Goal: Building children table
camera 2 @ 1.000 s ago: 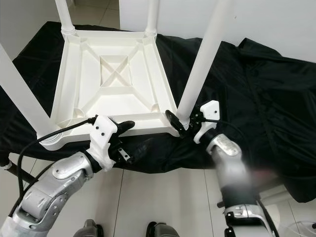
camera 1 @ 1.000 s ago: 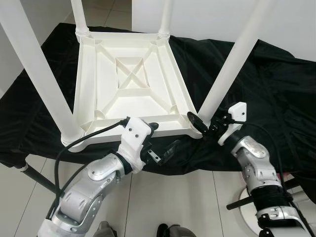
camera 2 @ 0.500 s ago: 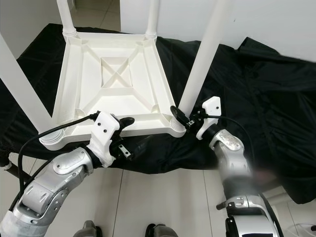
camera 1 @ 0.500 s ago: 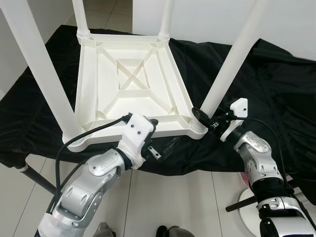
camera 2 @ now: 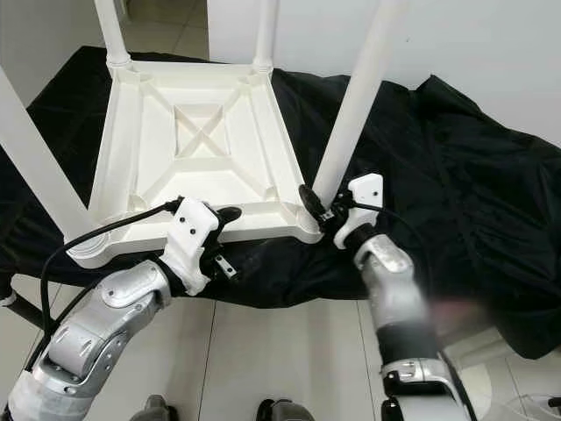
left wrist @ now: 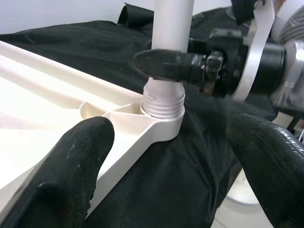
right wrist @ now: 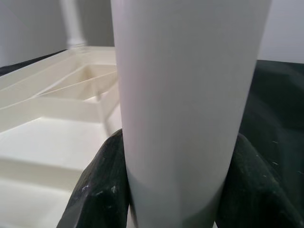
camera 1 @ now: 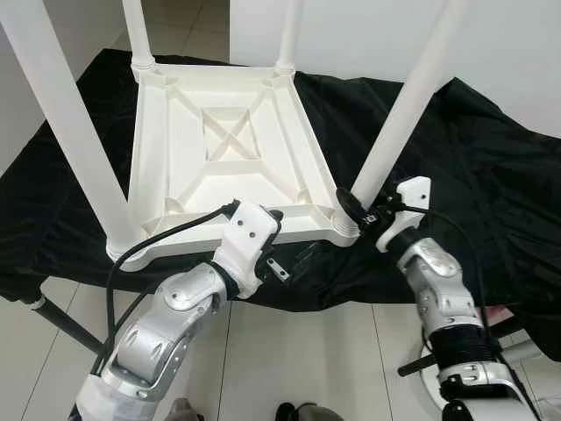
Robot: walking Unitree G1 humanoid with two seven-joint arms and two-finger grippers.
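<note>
Since a second ago, right pincer (camera 1: 352,207) has slid in and now clenches the near-right leg (camera 1: 405,103) just above its socket. Left pincer (camera 1: 289,246), released, straddles the near rim of the upturned table (camera 1: 230,167) on the black cloth (camera 1: 456,158), at 6 o'clock.

The left arm is bent across the front, and the left gripper (camera 1: 282,244) is held low, its fingers (left wrist: 71,166) spread wide apart with nothing gripped between them. The right arm is raised from below with the elbow bent, wrist turned inward. The right gripper (camera 1: 353,209) is closed around a white leg (camera 1: 399,118) near its base, and a black finger (right wrist: 102,190) is seen pressed on each side of it.
</note>
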